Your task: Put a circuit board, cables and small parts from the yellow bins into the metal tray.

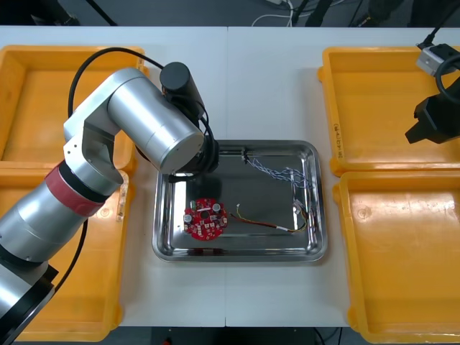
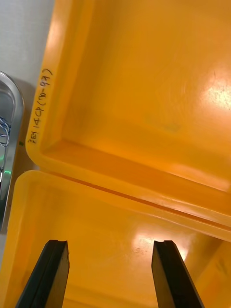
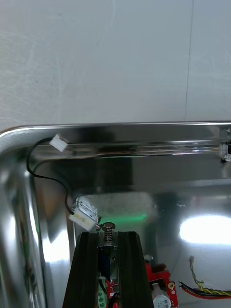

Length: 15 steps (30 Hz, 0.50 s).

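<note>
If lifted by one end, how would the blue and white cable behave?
Likely floppy: the blue and white cable lies in loose curves in the metal tray. Probably light, being thin. It might snag the red and yellow cable nearby.

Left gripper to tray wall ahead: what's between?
Left wrist view: a black cable, one end a small metal and white part beside the left gripper, shut on a small metal part, the other a white plug at the tray wall. Right gripper hangs open over the bins.

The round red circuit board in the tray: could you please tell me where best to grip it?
Probably by its rim, from straight above: the circuit board lies flat in the metal tray, so no side approach gets under it. Span it far edge to near edge, clear of the red and yellow cable beside its right.
</note>
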Motion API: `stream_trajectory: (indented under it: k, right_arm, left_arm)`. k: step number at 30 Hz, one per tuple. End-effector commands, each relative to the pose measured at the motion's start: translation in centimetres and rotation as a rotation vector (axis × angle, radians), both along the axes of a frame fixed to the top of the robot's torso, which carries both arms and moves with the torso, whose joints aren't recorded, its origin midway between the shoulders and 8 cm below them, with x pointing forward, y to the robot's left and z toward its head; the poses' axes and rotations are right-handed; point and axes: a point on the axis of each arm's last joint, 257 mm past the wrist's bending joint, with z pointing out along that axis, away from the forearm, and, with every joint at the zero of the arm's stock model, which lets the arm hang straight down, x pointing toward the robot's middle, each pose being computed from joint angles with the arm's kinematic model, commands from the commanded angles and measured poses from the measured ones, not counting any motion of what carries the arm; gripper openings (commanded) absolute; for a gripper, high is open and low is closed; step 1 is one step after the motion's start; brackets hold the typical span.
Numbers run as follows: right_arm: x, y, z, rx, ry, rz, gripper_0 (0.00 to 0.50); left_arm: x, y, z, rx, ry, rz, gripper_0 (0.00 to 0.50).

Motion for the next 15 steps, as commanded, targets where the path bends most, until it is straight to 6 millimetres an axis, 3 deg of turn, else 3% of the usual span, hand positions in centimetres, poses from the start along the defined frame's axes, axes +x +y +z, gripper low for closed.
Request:
stream_trajectory:
  k: [1,6,15]
  right_arm:
    - [-0.6,-3.4,1.4,-0.007,-0.031,-0.117,0.500]
    - [-1.6,-5.0,0.4,-0.006,-0.005,-0.154,0.500]
    - [-2.4,-5.7,-1.2,0.012,0.029,-0.215,0.500]
  left_arm:
    - [-0.9,-2.1,-0.8,-0.025,-0.003,-0.013,0.000]
    - [-0.2,-2.3,-1.9,-0.035,-0.006,-0.006,0.001]
    - [0.5,-2.2,-2.7,-0.044,-0.016,0.001,0.000]
